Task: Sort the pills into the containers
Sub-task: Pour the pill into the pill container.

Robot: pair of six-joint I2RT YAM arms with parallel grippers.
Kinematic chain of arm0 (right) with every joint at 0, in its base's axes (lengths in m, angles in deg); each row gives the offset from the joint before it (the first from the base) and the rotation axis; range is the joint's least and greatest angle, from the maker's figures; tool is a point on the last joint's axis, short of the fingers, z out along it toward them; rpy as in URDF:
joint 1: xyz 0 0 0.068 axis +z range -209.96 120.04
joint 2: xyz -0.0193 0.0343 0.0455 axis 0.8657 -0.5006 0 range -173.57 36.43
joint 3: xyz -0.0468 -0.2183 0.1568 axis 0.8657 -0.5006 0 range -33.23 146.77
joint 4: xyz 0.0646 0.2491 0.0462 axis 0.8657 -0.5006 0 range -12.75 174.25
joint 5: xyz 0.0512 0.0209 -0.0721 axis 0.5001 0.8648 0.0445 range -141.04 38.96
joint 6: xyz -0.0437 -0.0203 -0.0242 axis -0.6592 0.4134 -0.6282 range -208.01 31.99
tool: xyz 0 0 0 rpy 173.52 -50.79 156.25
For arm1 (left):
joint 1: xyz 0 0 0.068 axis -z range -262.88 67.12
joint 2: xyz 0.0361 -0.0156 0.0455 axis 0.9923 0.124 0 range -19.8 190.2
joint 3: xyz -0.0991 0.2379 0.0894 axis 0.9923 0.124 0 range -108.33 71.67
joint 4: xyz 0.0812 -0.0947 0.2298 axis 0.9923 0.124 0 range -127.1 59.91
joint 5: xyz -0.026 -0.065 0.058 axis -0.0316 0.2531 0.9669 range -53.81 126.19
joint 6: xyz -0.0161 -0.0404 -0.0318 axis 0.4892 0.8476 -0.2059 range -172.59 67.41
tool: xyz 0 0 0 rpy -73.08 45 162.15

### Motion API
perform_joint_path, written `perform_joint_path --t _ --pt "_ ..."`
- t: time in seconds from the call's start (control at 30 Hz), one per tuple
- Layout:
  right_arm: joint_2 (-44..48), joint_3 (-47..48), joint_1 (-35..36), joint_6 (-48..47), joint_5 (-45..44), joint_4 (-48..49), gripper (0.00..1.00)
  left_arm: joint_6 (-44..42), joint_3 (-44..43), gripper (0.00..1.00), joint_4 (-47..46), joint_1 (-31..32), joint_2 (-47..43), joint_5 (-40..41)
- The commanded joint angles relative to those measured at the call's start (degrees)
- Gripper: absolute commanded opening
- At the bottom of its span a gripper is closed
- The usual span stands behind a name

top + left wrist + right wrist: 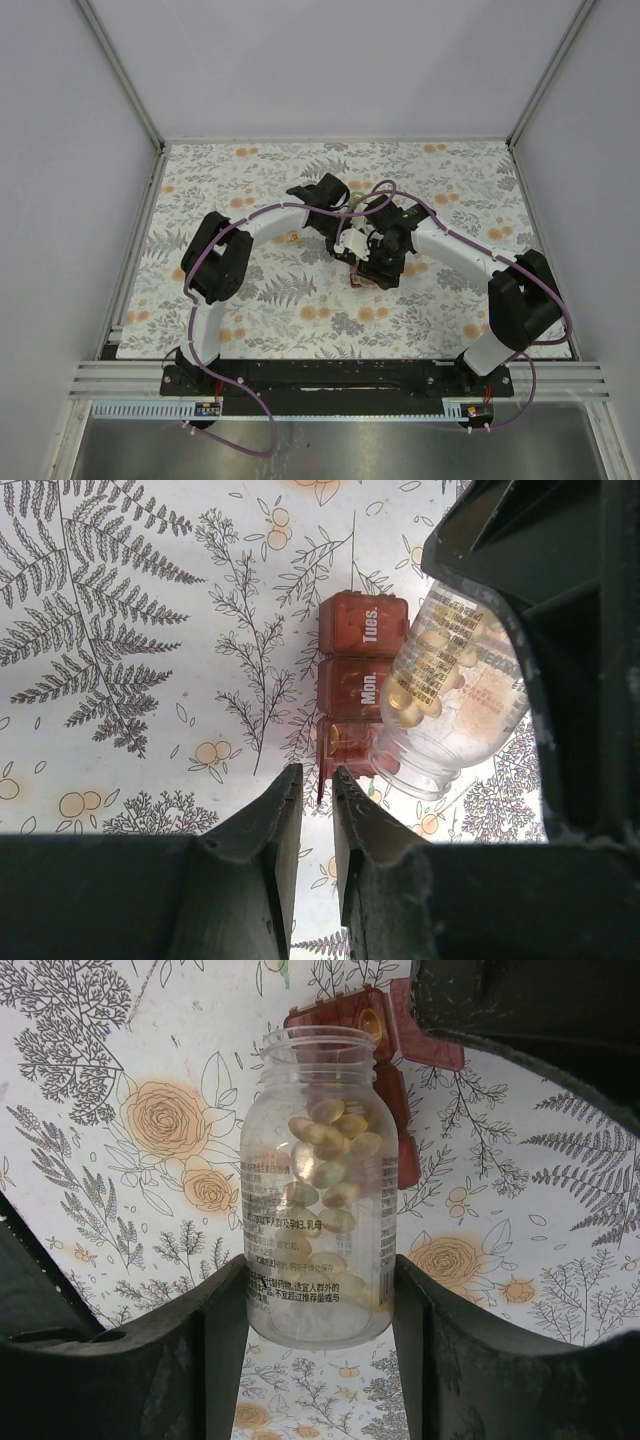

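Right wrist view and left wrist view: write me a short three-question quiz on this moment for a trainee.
1. True or false: the clear bottle held in the right gripper has its cap on.
2. Which day labels can be read on the red pill box in the left wrist view? A) Mon. and Tues. B) Fri. and Sat. C) Wed. and Thur.
3. What is the left gripper holding?

Key
1. False: the mouth is open, with pale yellow pills inside.
2. A.
3. Nothing: only a narrow gap shows between its fingers, close to the pill box.
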Motion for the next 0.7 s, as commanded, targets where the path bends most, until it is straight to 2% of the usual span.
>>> perform_joint_path --t 0.0,0.67 --pt "0.2 -1.0 -0.1 1.3 -4.5 2.4 0.00 -1.4 0.1 0.23 0.7 1.0 -3.6 -4.3" --pt "-1.9 1.1 -0.2 0.7 -6.7 -0.3 0.00 -1.2 -0.1 0.23 0.7 1.1 -3.5 -5.1"
